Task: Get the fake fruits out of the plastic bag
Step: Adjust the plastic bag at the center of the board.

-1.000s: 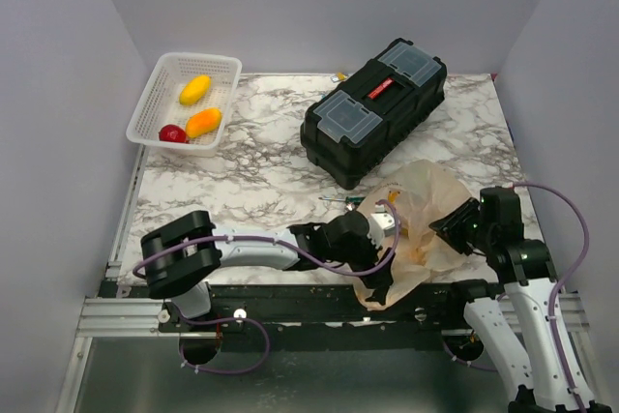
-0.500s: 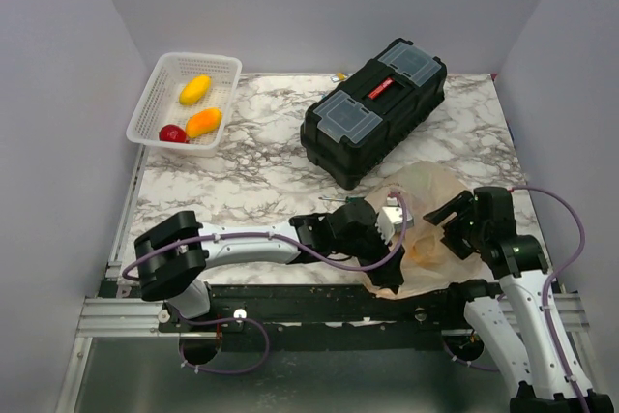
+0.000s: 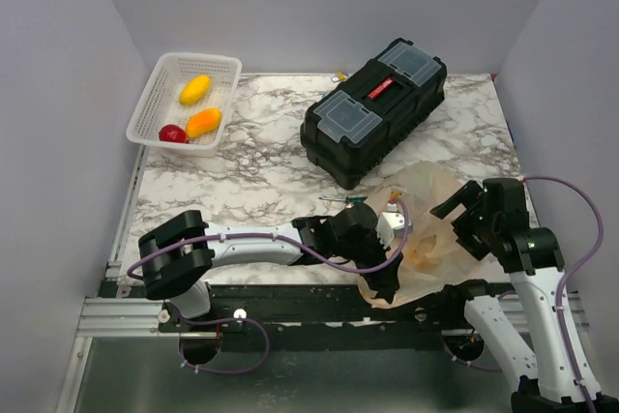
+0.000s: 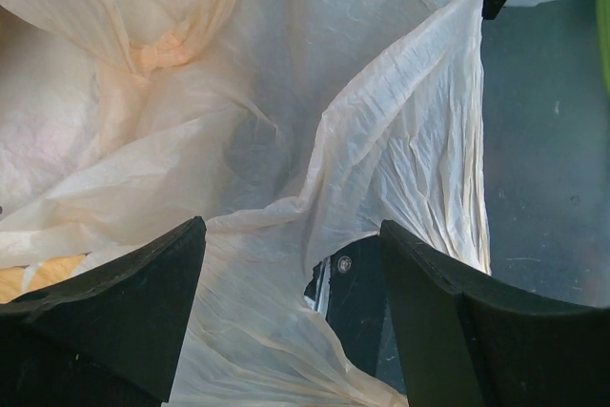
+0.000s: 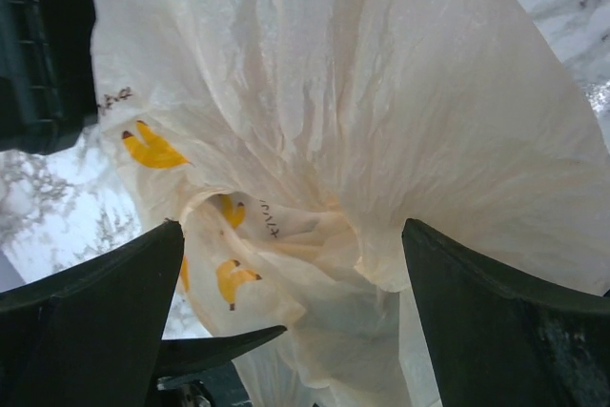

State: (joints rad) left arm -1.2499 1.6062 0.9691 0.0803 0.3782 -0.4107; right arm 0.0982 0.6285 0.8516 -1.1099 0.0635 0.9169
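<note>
Change is slight: the right gripper (image 5: 291, 231) has backed away from the plastic bag (image 3: 430, 195), which lies crumpled just in front of the black toolbox (image 3: 375, 111), while the left gripper (image 4: 291, 235) stays at the bag's near edge. Both pairs of fingers stand spread, clamping nothing; film merely lies between the left pair. Three fake fruits (image 3: 194, 90) sit in the white basket (image 3: 184, 103) left of the toolbox. An orange tint inside the bag suggests more remain, so it probably needs a fresh grasp.

My right gripper (image 5: 293, 226) has lifted and swung outward beside the thin, crinkly pale-orange plastic bag (image 3: 430, 186). My left gripper (image 4: 291, 235) has edged slightly further into it, shifting its near fold.
</note>
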